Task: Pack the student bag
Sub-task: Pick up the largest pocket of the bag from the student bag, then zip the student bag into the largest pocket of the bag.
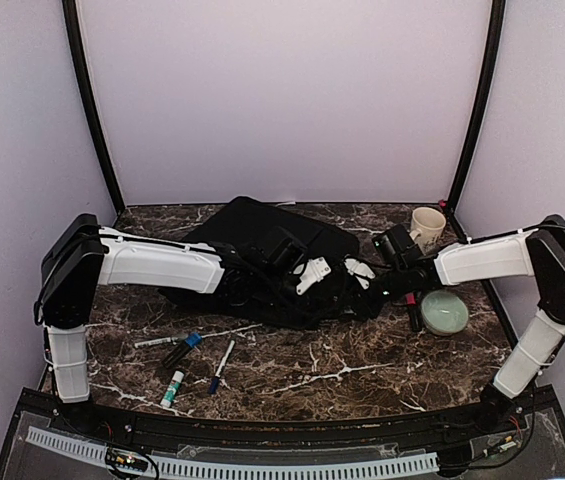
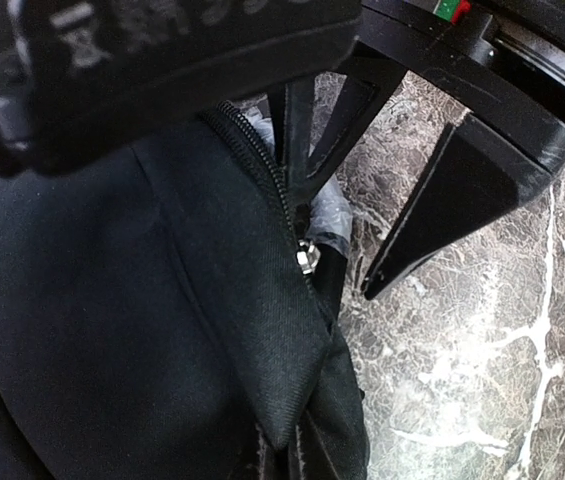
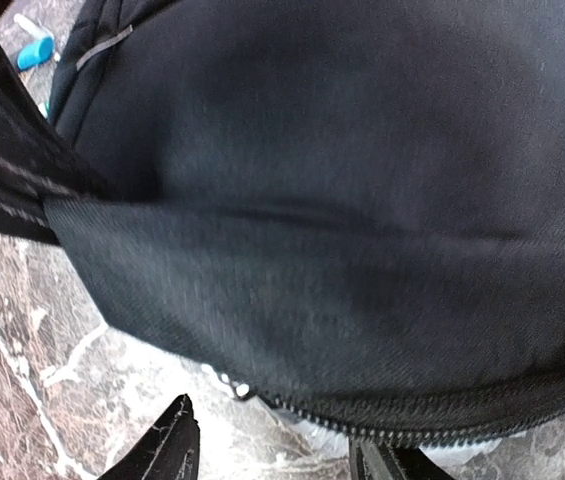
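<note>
The student bag (image 1: 262, 228) is laid flat in the middle of the top view, and its zip (image 2: 284, 190) is seen close up. The left gripper (image 2: 340, 255) is closed on the bag's edge and the right gripper (image 3: 272, 440) is held wide, with nothing pinched. The bag seems to be getting opened; next, the zip edge must be lifted.

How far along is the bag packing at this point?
Early. The student bag looks partly unzipped; left gripper is closed on its edge at the zip seam, and right gripper is open, holding nothing. A white pen, blue-capped marker, second pen and glue stick lie unpacked on the table.
</note>
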